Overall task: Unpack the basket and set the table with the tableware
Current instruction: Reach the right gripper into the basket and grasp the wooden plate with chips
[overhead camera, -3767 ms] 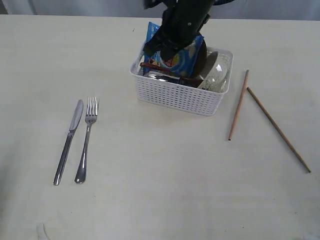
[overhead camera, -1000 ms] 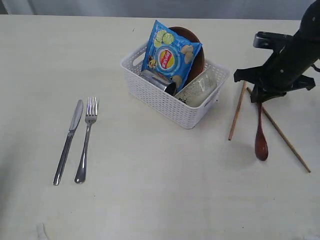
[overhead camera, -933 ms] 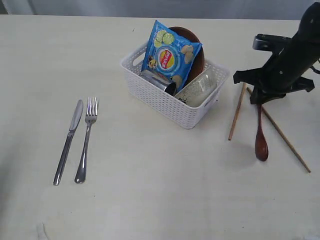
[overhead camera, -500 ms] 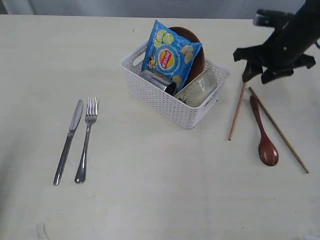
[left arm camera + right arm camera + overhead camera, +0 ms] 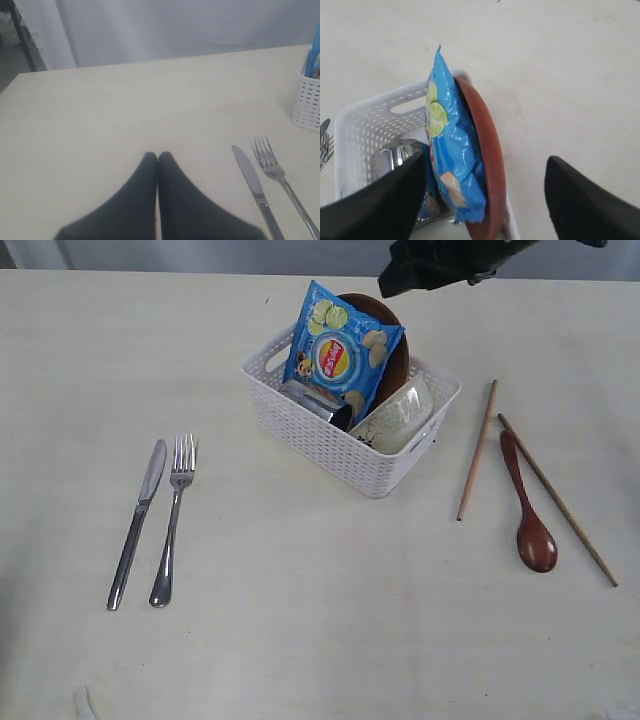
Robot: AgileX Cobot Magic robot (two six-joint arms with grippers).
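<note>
The white basket (image 5: 345, 452) stands tilted on the table (image 5: 300, 640), holding a blue chip bag (image 5: 340, 352), the brown plate (image 5: 393, 362), the off-white bowl (image 5: 402, 416) and the steel cup (image 5: 314, 400). My right gripper (image 5: 487, 157) hovers open above the basket's far end, its fingers on either side of the plate (image 5: 487, 145) and bag (image 5: 451, 150). The wooden spoon (image 5: 528, 512) lies between the two chopsticks (image 5: 477, 450) (image 5: 557, 500). Knife (image 5: 135, 525) and fork (image 5: 172, 520) lie at the left. My left gripper (image 5: 157, 156) is shut and empty, near the knife (image 5: 252, 182).
The right arm (image 5: 440, 262) shows dark at the top edge of the exterior view. Bare tabletop spreads in front of the basket and between it and the cutlery. A grey curtain hangs behind the table's far edge (image 5: 150, 62).
The right gripper let go of the spoon, which now lies flat between the chopsticks. It then rose and swung left to hover over the basket. The left gripper is unchanged.
</note>
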